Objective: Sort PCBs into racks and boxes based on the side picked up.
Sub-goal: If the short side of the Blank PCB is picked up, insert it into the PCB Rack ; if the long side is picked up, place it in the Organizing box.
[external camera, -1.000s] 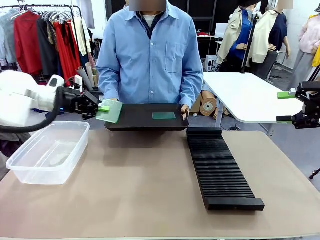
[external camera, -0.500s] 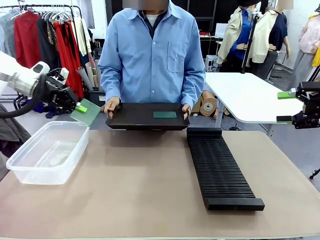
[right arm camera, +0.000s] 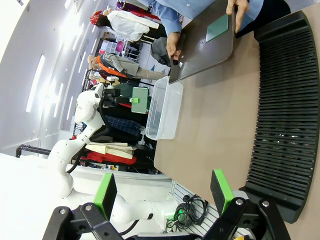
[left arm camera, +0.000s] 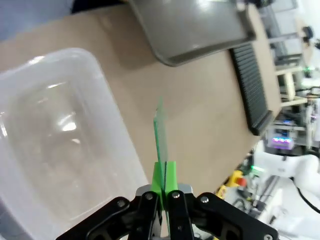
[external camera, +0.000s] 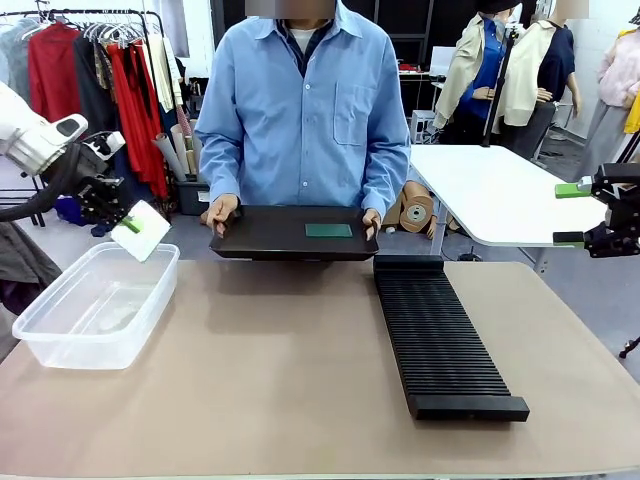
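Front view has our left jaws clamped on a thin flat green circuit board tilted just above the clear rectangular plastic tub's far rim, right jaws gaping empty, so we judge boxing is underway: next, centre it and release.

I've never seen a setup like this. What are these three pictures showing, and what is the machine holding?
This is a two-armed robot sharing a table with a person. The wide picture looks across the table from the robot's side; the other two come from cameras on each arm's wrist. The left gripper pinches a green circuit board by the rim of a clear plastic tub. The right gripper is open, holding nothing. A ribbed black rack lies on the table. The person holds a black tray with a second circuit board on it.
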Robot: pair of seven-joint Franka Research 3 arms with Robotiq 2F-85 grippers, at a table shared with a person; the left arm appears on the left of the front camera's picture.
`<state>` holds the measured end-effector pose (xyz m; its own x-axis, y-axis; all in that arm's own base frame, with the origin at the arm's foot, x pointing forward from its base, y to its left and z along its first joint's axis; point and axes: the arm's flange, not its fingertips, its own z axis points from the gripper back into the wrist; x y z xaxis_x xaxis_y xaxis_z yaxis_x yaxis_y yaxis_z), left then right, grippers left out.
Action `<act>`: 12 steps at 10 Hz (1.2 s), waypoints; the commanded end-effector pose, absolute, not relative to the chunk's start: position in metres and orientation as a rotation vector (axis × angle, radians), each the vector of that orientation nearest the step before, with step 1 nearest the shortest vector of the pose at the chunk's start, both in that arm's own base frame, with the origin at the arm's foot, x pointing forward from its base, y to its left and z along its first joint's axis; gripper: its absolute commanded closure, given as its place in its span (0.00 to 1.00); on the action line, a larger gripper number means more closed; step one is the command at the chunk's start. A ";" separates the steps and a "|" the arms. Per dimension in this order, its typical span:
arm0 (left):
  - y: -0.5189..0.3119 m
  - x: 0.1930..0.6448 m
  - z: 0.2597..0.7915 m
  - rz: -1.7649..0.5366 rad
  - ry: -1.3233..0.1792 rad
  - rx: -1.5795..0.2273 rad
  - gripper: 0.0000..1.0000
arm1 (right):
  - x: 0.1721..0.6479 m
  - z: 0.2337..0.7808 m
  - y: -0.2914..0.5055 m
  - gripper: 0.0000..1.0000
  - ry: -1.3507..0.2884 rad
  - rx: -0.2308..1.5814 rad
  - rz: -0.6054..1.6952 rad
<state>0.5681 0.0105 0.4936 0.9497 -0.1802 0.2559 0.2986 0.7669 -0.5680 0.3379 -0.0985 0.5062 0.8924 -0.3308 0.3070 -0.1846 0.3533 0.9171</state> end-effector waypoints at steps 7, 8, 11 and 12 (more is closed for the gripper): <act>0.007 0.556 0.464 -0.153 -0.130 -0.374 1.00 | 0.339 0.509 -0.099 0.00 -0.501 1.229 -0.087; 0.008 0.564 0.452 -0.135 -0.145 -0.409 1.00 | 0.339 0.509 -0.099 0.00 -0.501 1.229 -0.087; 0.011 0.571 0.417 -0.105 -0.103 -0.383 1.00 | 0.339 0.509 -0.099 0.00 -0.501 1.229 -0.087; 0.013 0.572 0.408 -0.100 -0.086 -0.386 1.00 | 0.339 0.509 -0.099 0.00 -0.501 1.229 -0.087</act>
